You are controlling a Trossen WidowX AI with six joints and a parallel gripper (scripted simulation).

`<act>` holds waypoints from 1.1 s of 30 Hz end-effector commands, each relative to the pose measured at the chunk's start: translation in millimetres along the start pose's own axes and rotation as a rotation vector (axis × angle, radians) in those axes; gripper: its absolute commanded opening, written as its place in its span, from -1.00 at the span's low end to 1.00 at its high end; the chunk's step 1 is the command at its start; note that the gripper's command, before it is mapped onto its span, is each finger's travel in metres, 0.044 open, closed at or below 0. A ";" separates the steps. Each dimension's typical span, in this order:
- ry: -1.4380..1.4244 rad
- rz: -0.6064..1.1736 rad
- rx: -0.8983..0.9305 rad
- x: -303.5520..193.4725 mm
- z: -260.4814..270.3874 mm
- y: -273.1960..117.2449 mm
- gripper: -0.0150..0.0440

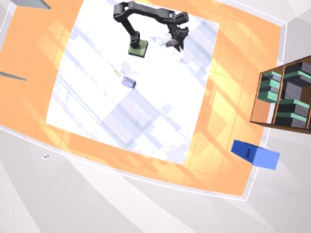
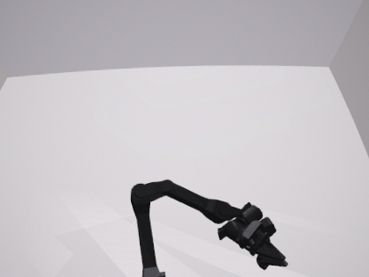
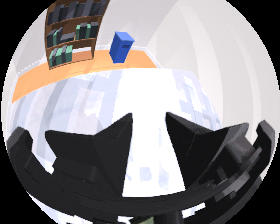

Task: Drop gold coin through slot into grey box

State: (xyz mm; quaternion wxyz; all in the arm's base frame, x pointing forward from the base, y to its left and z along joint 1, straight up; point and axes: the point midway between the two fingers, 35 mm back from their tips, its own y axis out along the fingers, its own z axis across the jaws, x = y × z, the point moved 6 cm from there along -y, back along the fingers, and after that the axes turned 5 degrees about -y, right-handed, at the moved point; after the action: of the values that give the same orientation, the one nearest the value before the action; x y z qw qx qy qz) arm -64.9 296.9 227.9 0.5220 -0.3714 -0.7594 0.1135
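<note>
Fingers of the black parallel-jaw gripper [image 3: 150, 153] stood partly closed with bare white surface showing between them; they held nothing.

From the top camera the thin gold coin [image 1: 116, 72] appeared only as a short yellow sliver, edge-on, on the white glossy table top [image 1: 159, 106]. Its dark-green holder could not be made out at that size. Just beside it, down and to the right, sat the small closed grey box [image 1: 128, 82]; the slot in its lid was too small to see. Coin and box lay well apart from the gripper [image 1: 175, 44], which hung over the far side of the table.

The black six-joint arm [image 1: 148, 12] rose from its dark-green square base plate [image 1: 138, 49], bent at the elbow, then reached sideways with the wrist tipped downward. In the exterior view the arm [image 2: 184, 199] showed against plain grey walls, its base cut off by the bottom edge, the gripper [image 2: 272, 256] pointing down and to the right; neither coin nor box appeared there.

The wrist camera looked past the fingertips toward a blue box [image 3: 121, 45] and a brown shelf unit [image 3: 75, 25] beyond the orange floor border [image 3: 75, 75].
</note>
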 end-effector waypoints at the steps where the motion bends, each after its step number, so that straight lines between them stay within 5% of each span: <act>1: -0.051 0.118 -0.052 -7.4 -35.8 28.6 0.05; 17: -0.172 0.690 -0.034 -108.8 -211.3 89.1 0.05; 33: 0.066 0.962 0.206 -255.4 -332.5 18.3 0.05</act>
State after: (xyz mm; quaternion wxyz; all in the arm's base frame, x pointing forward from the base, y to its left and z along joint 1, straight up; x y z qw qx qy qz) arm 274.9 92.2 182.0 0.4471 -0.6398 -0.4886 0.3900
